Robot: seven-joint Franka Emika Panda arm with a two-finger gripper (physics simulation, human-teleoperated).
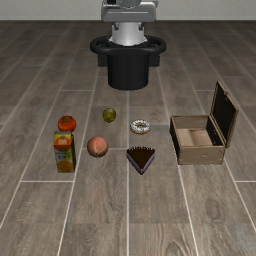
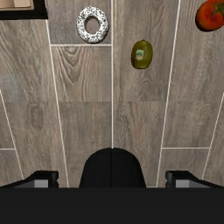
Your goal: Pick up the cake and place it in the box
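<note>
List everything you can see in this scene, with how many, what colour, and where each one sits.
cake: one slice, dark brown, on the floor beside the box
box: one, brown, lid open, exterior view's right
donut: one, white, speckled, between cake and stand
kiwi: one, green, near the donut
peach: one, pinkish orange, between cake and carton
tomato: one, red, next to the carton
carton: one, orange and green, exterior view's left
stand: one, black, under the arm
tool: one, dark, fingers apart, empty
</note>
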